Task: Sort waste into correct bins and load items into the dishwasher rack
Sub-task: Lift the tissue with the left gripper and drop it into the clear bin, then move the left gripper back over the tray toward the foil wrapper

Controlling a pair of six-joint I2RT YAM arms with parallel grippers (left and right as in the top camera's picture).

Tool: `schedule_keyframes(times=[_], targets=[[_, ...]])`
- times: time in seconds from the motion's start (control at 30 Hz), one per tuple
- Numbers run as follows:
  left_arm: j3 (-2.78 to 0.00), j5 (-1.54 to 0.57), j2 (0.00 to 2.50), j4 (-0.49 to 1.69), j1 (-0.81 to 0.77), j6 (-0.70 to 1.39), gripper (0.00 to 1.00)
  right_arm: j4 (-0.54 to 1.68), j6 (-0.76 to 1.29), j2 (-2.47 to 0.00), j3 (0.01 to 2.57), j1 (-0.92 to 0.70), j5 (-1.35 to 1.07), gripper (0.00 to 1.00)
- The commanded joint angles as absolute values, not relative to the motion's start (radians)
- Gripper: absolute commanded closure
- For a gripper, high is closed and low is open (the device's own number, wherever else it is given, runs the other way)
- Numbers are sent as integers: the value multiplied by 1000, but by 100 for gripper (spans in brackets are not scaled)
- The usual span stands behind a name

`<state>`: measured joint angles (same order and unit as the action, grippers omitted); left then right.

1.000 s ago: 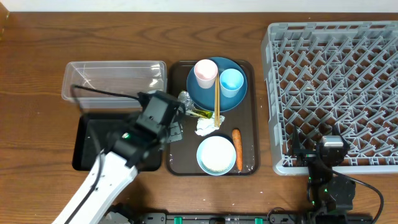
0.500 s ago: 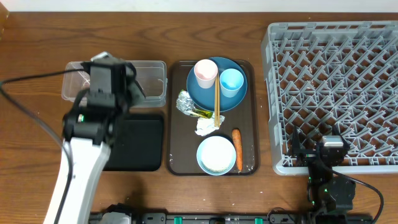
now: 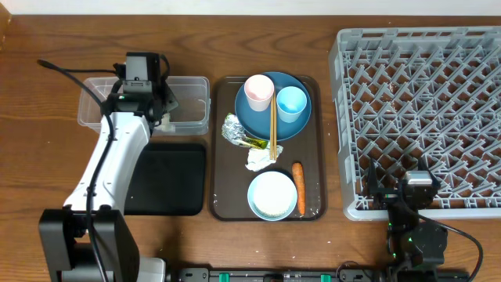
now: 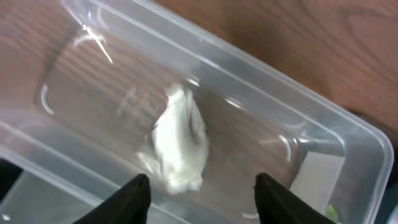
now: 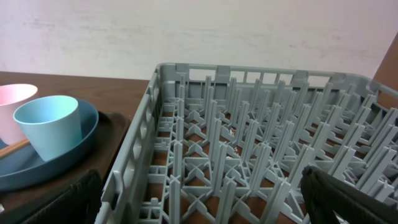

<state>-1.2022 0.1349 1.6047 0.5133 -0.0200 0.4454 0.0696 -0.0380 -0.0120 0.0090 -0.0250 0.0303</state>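
Left gripper (image 4: 200, 185) is hovering over the clear rectangular plastic tub (image 4: 323, 134), jaws partly spread, nothing between them. A crumpled white tissue (image 4: 180, 143) lies on the tub floor just ahead of the fingertips; I can't tell whether it touches them. On the dark brown tray, beyond the tub from this gripper, sit crumpled silver foil (image 3: 231, 127) and a small orange carrot (image 3: 298, 188). Right gripper (image 5: 200, 180) is spread wide and empty, with the grey pegged plastic dishwasher rack (image 5: 249, 155) directly in front and a light-blue cup (image 5: 50, 124) to its left.
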Motion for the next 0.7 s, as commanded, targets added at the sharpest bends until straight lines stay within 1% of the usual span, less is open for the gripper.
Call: schedule_keyframes(times=[0.0, 0.07, 0.17, 0.27, 0.33, 0.5, 0.67], targets=[[-1217, 146, 1585, 503, -12, 438, 41, 71, -42, -7, 5, -37, 37, 1], [-1219, 104, 1567, 507, -12, 438, 41, 71, -42, -7, 5, -37, 37, 1], [-1219, -59, 1519, 540, -12, 438, 41, 71, -43, -7, 5, -37, 37, 1], [-1219, -224, 1468, 616, -14, 438, 42, 71, -42, -7, 5, -37, 37, 1], [-1219, -282, 1435, 685, -25, 438, 42, 71, -42, -7, 5, -37, 37, 1], [-1219, -276, 1357, 855, -83, 437, 42, 71, -42, -7, 5, -37, 37, 1], [-1219, -242, 1287, 942, -135, 437, 42, 71, -42, -7, 5, -37, 37, 1]])
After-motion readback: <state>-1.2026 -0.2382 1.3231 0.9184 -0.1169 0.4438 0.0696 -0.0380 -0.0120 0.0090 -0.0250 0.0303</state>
